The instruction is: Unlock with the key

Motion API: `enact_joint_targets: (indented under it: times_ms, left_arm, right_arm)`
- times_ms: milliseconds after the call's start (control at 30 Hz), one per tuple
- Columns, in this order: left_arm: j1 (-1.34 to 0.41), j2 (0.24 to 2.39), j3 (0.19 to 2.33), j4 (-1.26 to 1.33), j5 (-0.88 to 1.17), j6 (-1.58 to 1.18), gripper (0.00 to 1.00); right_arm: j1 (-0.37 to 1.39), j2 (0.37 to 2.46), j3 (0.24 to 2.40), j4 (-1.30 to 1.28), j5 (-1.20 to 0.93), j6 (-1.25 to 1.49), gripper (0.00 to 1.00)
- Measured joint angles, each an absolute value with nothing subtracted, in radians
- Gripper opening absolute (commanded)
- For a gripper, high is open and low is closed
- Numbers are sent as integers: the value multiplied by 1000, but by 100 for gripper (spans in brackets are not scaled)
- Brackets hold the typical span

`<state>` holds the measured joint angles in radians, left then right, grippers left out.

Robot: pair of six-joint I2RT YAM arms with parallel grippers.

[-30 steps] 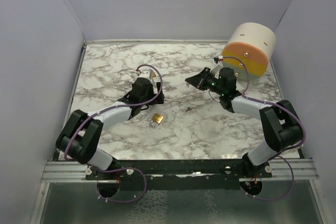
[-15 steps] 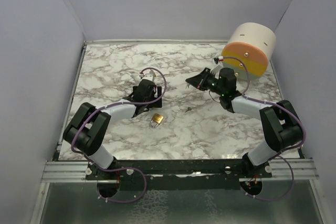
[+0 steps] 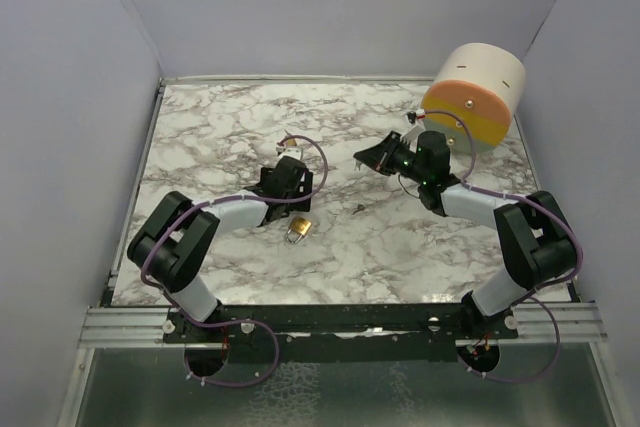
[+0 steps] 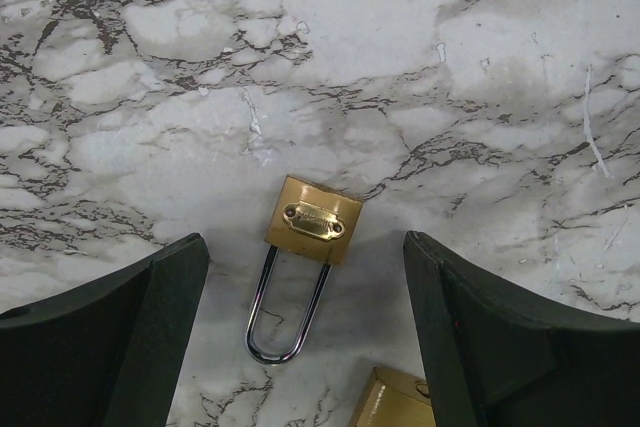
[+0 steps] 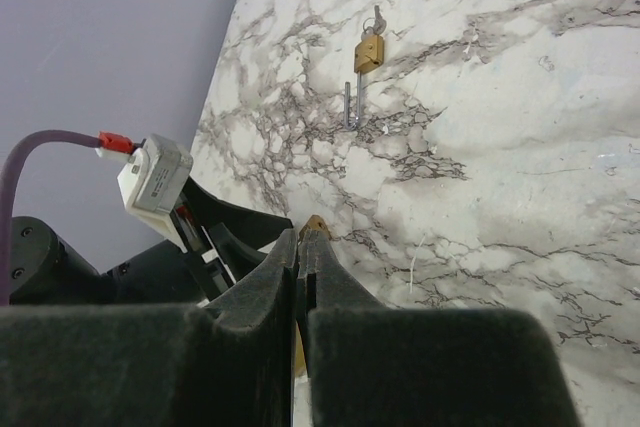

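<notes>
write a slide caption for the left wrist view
Open left hand poised over a brass padlock lying flat on the marble table

2 arms (image 3: 225, 215): blk joints, lt-grey links, purple cables (image 5: 60, 134), blk fingers (image 4: 100, 347).

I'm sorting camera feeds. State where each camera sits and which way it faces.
Top external: fixed high behind the arms, looking down on the marble table; left arm and right arm show whole.
Left wrist: on the left arm, facing down at the padlock; the open left gripper flanks it.
Right wrist: on the right arm, looking low across the table; shut right gripper and left arm show.
All three views share the padlock.
</notes>
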<state>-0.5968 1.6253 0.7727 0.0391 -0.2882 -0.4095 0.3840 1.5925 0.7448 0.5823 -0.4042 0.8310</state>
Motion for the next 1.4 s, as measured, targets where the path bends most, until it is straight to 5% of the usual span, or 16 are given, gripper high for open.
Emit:
enact_joint_targets:
  times_ms: [267,633,967,1400]
  left_arm:
    - [-611,1653,798,37,-316,-405,64]
    - [-618,1664,810,36,-318,-405,53]
    - [-627,1665,812,35,-324,-396,0]
    - [-649,1519,727,195,-215,-344,0]
  right_arm:
    - [384,1591,744,582,-404,831,1]
    - [384,1591,744,574,-404,825,1]
    - [384,1591,744,567,-404,825,1]
    - [384,1591,738,572,-395,834,1]
